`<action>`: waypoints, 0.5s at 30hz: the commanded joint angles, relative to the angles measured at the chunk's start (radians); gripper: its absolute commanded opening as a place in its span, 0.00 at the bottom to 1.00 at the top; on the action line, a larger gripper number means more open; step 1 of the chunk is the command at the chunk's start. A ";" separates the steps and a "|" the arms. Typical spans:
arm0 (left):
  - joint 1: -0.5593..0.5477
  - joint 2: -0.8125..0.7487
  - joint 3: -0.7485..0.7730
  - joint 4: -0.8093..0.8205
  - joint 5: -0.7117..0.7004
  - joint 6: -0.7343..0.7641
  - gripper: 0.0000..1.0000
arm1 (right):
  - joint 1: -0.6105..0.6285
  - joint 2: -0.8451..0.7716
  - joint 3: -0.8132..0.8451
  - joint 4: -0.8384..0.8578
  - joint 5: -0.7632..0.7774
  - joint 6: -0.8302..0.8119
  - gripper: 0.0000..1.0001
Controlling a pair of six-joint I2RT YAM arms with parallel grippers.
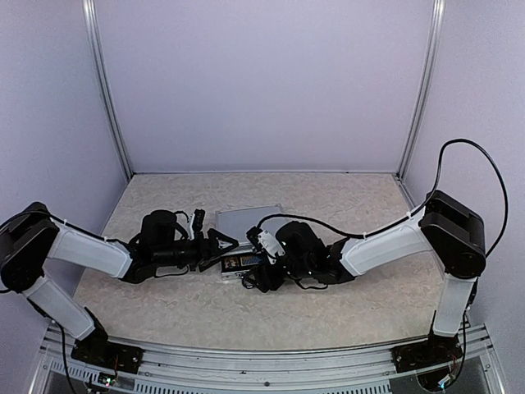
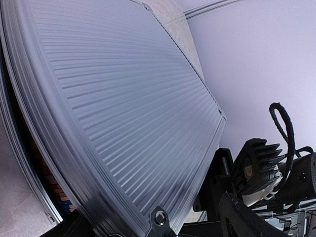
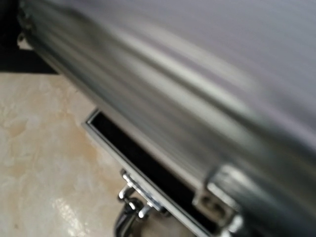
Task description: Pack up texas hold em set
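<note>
The left end effector, fingers spread, sits at the left edge of the case. The right end effector crowds its front, grip impossible to tell. The case lies mid-tabletop, lid ajar. An uneven push could skew the lid or slide the case.

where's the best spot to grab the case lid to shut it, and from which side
Probably the free front edge of the lid, above the handle, coming from the near side. The lid stands ajar, its gap opening toward that side, so the hinge seems to lie at the far edge.
</note>
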 commanded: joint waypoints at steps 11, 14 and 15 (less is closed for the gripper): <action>0.002 0.004 0.020 0.061 0.023 0.001 0.81 | 0.013 -0.029 -0.010 -0.097 -0.269 -0.083 0.68; 0.002 0.002 0.018 0.061 0.023 0.001 0.81 | 0.012 -0.060 -0.012 -0.134 -0.291 -0.101 0.68; 0.002 0.002 0.018 0.061 0.023 0.001 0.81 | 0.013 -0.070 -0.012 -0.149 -0.287 -0.108 0.68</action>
